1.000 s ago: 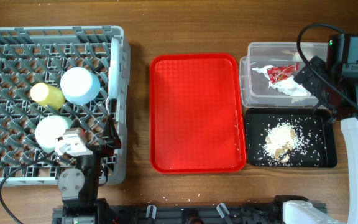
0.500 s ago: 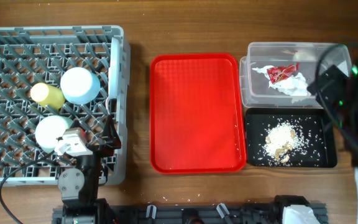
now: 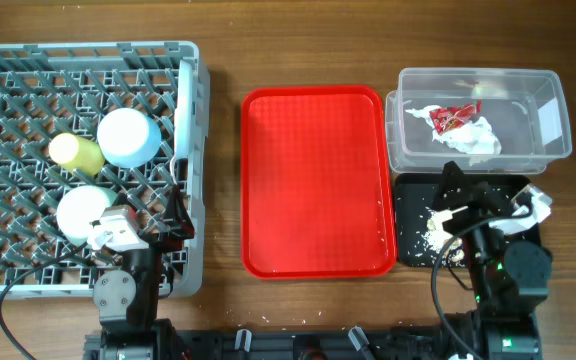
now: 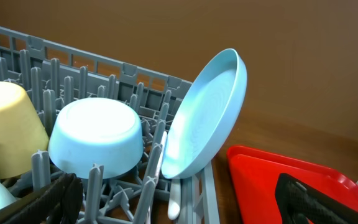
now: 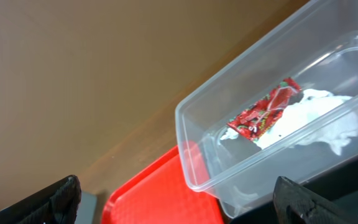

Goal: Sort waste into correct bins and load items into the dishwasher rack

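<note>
The grey dishwasher rack holds a yellow cup, an upturned light-blue bowl and a pale bowl. In the left wrist view the light-blue plate stands on edge at the rack's right side, with a white utensil handle below it. The clear tub holds the white napkin and red wrapper. The black tray holds rice-like crumbs. My left gripper is open and empty at the rack's right edge. My right gripper is open and empty over the black tray.
The flat red tray lies between the rack and the bins, with nothing on it. The right arm's body covers the black tray's front right part. Brown wooden tabletop surrounds everything.
My right arm has swung from beside the clear tub at the back right down to the front, over the black tray. The left arm has not moved.
</note>
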`<action>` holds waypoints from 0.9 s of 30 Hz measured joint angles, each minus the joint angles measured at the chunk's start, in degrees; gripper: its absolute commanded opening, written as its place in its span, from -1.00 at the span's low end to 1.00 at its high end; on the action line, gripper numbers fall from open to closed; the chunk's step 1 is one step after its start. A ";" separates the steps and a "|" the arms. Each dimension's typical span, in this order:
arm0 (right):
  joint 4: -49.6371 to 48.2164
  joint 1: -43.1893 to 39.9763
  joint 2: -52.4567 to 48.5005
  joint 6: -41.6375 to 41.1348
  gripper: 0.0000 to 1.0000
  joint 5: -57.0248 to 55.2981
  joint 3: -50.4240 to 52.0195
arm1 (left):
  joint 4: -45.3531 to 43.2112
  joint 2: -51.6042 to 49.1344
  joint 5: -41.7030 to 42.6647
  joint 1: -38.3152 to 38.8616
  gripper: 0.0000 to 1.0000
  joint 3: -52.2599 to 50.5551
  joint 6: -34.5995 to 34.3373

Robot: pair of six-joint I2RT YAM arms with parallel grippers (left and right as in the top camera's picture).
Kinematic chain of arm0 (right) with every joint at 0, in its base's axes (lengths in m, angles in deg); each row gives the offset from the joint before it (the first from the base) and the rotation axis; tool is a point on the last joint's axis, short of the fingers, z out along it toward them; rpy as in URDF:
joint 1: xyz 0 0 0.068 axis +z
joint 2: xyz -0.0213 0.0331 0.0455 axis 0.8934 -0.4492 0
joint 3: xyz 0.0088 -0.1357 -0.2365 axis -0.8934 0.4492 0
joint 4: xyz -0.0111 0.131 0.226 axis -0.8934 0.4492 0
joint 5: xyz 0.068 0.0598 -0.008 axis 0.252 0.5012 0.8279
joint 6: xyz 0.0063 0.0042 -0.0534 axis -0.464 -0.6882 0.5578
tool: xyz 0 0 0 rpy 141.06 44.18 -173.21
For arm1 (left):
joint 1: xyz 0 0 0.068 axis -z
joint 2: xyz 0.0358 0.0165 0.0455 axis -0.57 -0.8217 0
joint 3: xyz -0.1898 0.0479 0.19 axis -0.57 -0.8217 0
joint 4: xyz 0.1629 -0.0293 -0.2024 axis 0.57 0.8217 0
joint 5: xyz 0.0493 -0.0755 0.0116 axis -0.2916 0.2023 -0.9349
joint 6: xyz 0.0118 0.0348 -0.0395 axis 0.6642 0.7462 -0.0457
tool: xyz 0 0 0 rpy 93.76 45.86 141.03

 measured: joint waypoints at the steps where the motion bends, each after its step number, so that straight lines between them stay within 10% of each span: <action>1: -0.22 0.00 2.05 -0.50 0.99 0.11 0.90 | 0.00 0.00 0.00 0.00 1.00 0.00 0.00; 17: -16.76 0.28 14.49 -0.81 0.99 0.07 14.67 | 0.00 0.00 0.00 0.00 1.00 0.00 0.00; 27: -11.06 1.09 14.64 5.33 1.00 -2.95 15.69 | 0.00 0.00 0.00 0.00 1.00 0.00 0.00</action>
